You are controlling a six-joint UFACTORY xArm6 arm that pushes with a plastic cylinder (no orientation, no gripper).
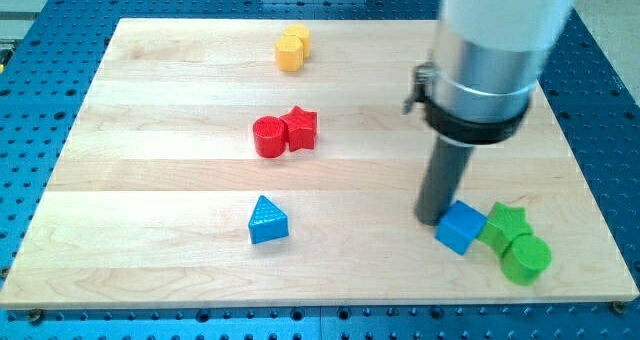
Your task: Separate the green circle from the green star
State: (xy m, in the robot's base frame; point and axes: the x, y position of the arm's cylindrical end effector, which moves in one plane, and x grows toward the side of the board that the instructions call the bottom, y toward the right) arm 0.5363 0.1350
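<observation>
The green plastic circle [526,258] touches the green plastic star [504,224] near the wooden desk's [150,200] lower right. A blue plastic cube [460,226] sits left of the star. My tip [432,218] touches that cube. No pincer shows.

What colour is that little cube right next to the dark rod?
Blue. The blue cube shows clearly in the camera view, touching my tip.

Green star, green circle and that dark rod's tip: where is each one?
green star [506,221], camera view, on its top face.
green circle [527,258], camera view, on its round top.
my tip [433,220], camera view, the rod's lower end, beside the blue cube [460,226].
</observation>
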